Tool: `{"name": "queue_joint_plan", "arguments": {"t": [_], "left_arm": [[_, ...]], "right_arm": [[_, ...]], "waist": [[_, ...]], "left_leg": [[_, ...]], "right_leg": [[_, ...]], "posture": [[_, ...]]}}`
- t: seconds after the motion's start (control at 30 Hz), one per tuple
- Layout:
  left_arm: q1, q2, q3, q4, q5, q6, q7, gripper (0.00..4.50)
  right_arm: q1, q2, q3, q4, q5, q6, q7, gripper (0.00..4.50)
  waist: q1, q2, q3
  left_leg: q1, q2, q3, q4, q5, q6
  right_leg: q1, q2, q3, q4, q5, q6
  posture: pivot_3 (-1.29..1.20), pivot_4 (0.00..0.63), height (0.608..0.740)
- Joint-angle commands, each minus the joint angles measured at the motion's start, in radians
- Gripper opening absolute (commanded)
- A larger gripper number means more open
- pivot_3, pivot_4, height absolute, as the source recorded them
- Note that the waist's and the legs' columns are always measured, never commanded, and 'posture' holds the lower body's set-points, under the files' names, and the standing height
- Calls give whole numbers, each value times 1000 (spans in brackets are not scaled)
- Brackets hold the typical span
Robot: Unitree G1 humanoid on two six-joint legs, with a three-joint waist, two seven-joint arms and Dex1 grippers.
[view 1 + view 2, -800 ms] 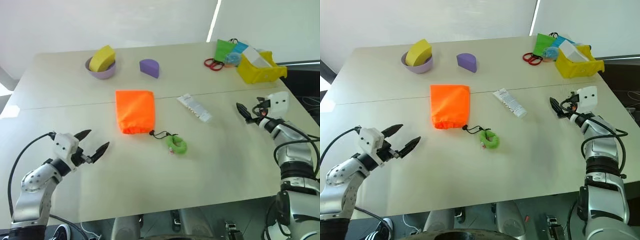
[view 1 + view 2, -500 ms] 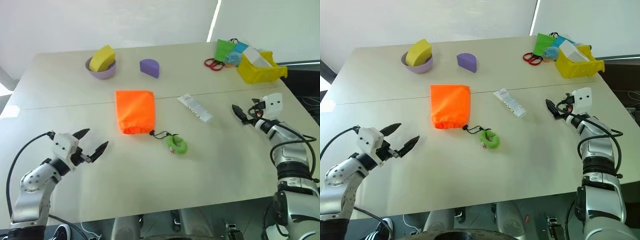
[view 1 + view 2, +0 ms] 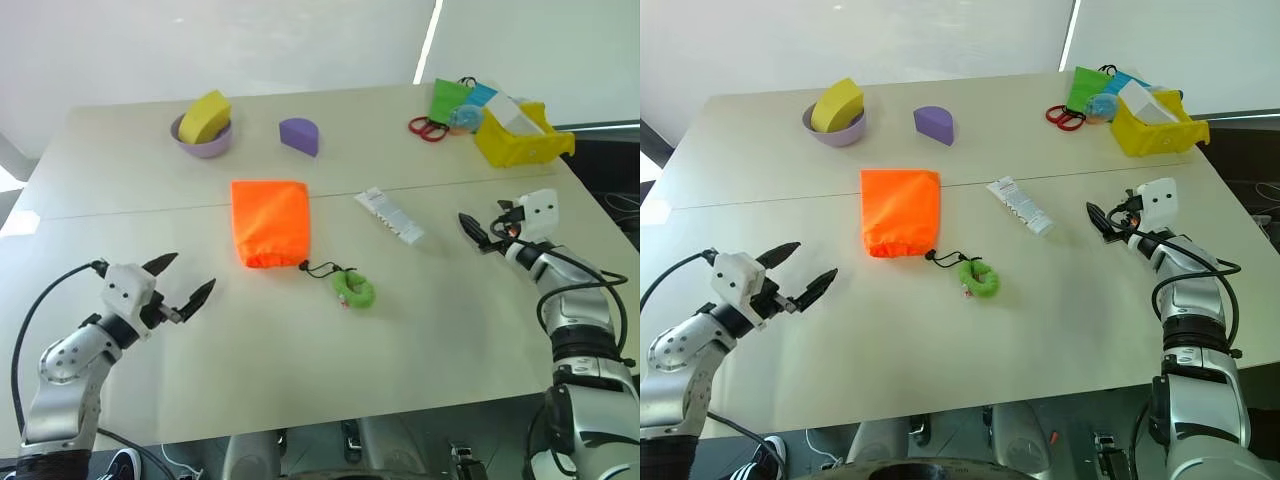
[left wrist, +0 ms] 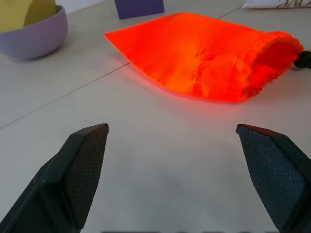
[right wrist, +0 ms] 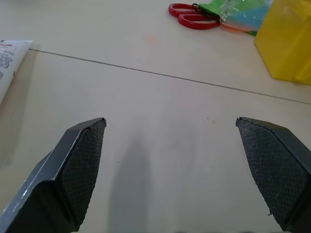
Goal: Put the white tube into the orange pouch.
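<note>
White tube [image 3: 390, 216] flat on table, near right gripper [image 3: 470, 230], untouched; both jaws spread.

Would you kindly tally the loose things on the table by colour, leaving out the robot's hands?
Orange: 1, the orange pouch
White: 2, the white tube, carton
Yellow: 2, sponge, bin
Purple: 2, bowl, half-round block
Green: 2, coil, packet
Red: 1, scissors
Blue: 1, packet
Total: 11

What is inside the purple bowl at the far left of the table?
A yellow block stands in the purple bowl, rising above its rim. Its lower part and the bottom of the bowl are hidden.
</note>
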Motion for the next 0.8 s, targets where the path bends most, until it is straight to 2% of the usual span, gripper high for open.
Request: {"name": "queue_joint_plan", "arguments": {"t": [0.03,0.2,0.33,0.4,0.6,0.8], "left_arm": [[-15,-3,14,-3,-15,-26,-5,4500],[-36,2,-20,-25,11,-38,-15,4500],[-82,33,-95,-70,91,-40,-18,4500],[-122,51,-141,-78,153,-46,-7,4500],[-269,75,-264,-41,317,-83,21,4500],[-393,51,-361,58,430,-115,53,4500]], "right_arm": [[-5,-9,-7,-50,4,-18,3,4481],[15,-5,-11,-119,44,2,58,4481],[139,-20,22,-422,168,66,259,4481],[200,-29,42,-575,211,107,308,4481],[268,-50,139,-831,242,221,373,4481],[275,-17,199,-859,197,228,331,4481]], "waist": [[0,0,0],[1,0,0],[7,0,0],[10,0,0],[7,0,0],[8,0,0]], "left_leg": [[0,0,0,0,0,0],[0,0,0,0,0,0],[0,0,0,-1,0,0],[-1,0,0,-1,0,0],[0,0,0,0,0,0],[-1,0,0,0,0,0]], "right_leg": [[0,0,0,0,0,0],[0,0,0,0,0,0],[0,0,0,0,1,1],[0,1,0,0,1,3],[0,0,0,0,1,0],[-1,1,0,0,1,0]], "posture": [[0,150,734],[0,150,734],[0,150,734],[0,150,734],[0,150,734],[0,150,734]]}}
